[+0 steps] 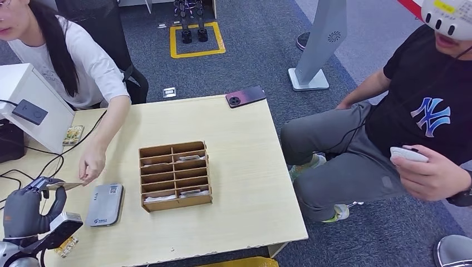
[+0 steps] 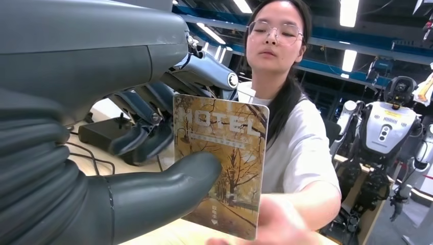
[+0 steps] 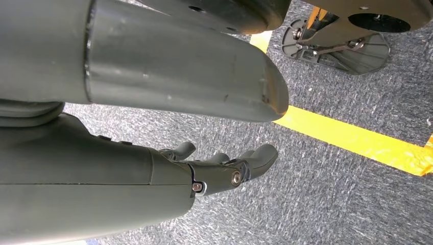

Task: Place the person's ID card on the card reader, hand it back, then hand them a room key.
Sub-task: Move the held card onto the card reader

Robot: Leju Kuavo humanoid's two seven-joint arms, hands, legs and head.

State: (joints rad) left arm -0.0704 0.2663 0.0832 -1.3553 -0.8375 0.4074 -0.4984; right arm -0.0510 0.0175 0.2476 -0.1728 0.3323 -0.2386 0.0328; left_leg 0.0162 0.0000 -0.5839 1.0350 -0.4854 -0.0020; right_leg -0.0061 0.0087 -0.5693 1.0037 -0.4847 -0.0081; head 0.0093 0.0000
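The fingers [image 2: 148, 130] of the left hand [image 1: 25, 211] were closed with the thumb on a room key [image 2: 222, 163], a card printed with "HOTEL" over an autumn tree, held upright above the near left part of the table [image 1: 245, 183]. In the left wrist view the thumb pressed the card's printed face near its lower half while darker fingers backed it from behind. The person's hand [image 1: 92, 162] hovered just beside the card, blurred in the wrist view at the card's lower corner; whether it touched the card could not be told.

The card looked thin, stiff and light, with a glossy face that would likely slip under a weak pinch. Its free far edge seemed the natural place for the person to take hold, and the thumb would need to ease only once that hold was firm.

The card reader [image 1: 104, 204] lay flat on the table beside the wooden organiser [image 1: 175, 176]. The right hand [image 3: 224, 166] hung over the carpet, fingers loosely apart and holding nothing.
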